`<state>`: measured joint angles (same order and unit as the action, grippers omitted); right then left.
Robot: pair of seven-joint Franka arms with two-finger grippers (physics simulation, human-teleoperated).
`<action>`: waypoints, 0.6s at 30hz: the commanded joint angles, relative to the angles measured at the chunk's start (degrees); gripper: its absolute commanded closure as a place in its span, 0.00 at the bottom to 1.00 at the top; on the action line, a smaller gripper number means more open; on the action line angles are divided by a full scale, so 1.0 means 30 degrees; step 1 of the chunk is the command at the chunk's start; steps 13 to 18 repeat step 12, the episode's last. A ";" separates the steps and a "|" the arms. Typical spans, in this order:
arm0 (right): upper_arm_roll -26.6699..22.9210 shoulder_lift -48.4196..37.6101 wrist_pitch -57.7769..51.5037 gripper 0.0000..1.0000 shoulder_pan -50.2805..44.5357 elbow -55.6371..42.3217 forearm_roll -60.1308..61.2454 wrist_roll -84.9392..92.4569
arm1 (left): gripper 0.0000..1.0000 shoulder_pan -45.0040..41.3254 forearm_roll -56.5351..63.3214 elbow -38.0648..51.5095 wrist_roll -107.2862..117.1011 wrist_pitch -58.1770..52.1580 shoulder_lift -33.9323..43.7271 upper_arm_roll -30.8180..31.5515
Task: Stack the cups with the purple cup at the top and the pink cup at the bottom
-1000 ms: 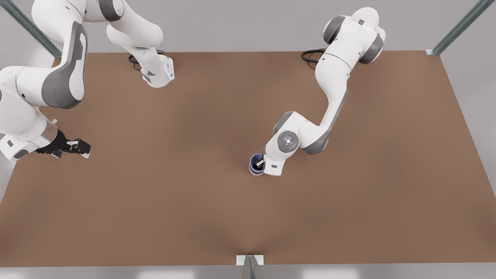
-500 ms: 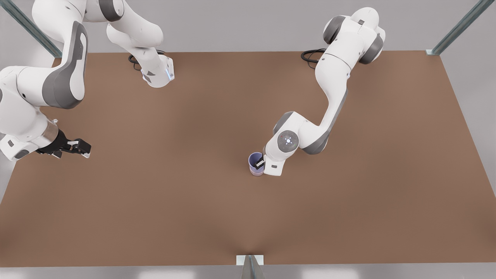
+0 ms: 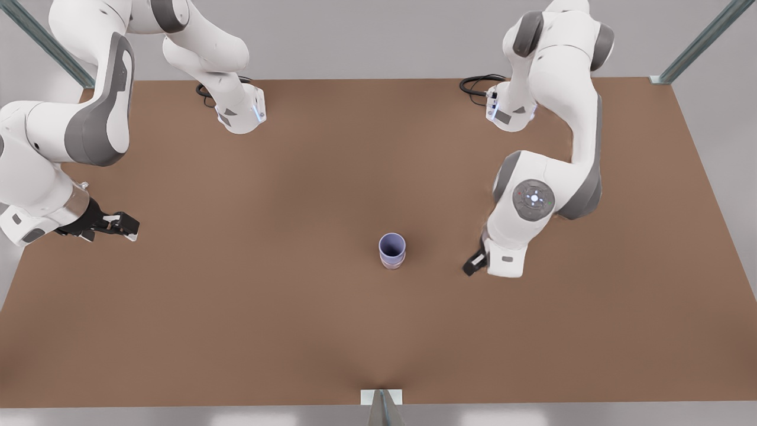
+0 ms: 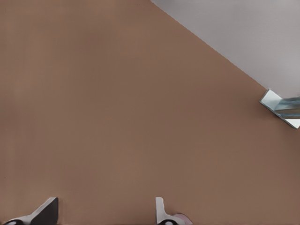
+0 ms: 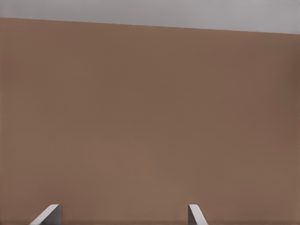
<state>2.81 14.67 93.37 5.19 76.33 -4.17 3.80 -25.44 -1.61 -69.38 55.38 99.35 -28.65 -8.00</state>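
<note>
The left gripper (image 3: 475, 262) hung with its fingers spread and empty above the flat brown table (image 3: 248, 319), near the cups but apart from them, on the front view's right. The small tapered blue-violet purple cup (image 3: 392, 244) sat upright, nested in the pale mauve-pink cup (image 3: 391, 264), whose base showed beneath it, around the middle of the surface. The right gripper (image 3: 121, 225) waited over the edge at the front view's left, likewise spread and empty.
</note>
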 commanded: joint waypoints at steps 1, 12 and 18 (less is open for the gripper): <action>0.0000 -0.0026 -0.0009 0.00 -0.0001 -0.0015 0.0013 0.0024 | 0.00 0.0422 0.0186 -0.0164 -1.6527 -0.4257 0.1518 -0.0939; 0.0000 0.0004 0.0020 0.00 -0.0030 -0.0015 0.0013 0.0024 | 0.00 0.7133 0.2793 -0.1659 -1.9984 -0.4697 0.6209 0.6269; 0.0000 0.0004 0.0020 0.00 -0.0030 -0.0015 0.0013 0.0024 | 0.00 0.7133 0.2793 -0.1659 -1.9984 -0.4697 0.6209 0.6269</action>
